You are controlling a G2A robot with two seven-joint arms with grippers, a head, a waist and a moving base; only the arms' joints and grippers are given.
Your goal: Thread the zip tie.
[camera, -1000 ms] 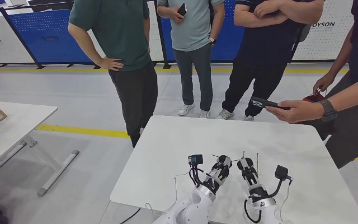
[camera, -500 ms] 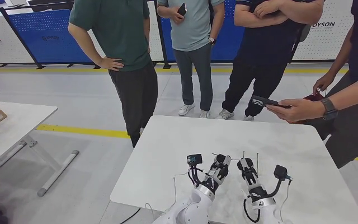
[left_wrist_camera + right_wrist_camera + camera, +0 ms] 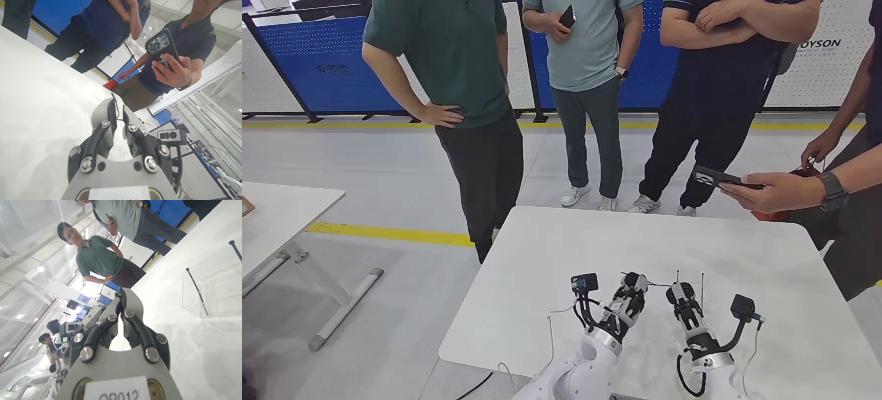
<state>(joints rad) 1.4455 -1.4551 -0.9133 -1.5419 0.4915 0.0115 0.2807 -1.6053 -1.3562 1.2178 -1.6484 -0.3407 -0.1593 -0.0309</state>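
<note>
A thin black zip tie (image 3: 115,103) runs up between the fingers of my left gripper (image 3: 118,106), which is closing on it, its tip poking past the fingertips. From above, my left gripper (image 3: 634,281) and right gripper (image 3: 677,292) stand side by side near the front of the white table (image 3: 562,260), with a fine black line running between them. My right gripper (image 3: 121,294) is shut, with a small black piece, apparently the tie's head, pinched at its tips.
A clear plastic box (image 3: 217,279) on the table beyond the right gripper holds spare zip ties (image 3: 196,289) standing upright. Several people stand around the far and right edges of the table. One hand holds a phone (image 3: 717,179) over the right edge.
My left gripper has drifted a little to the left, widening the gap to the right gripper. The right arm has barely moved.
</note>
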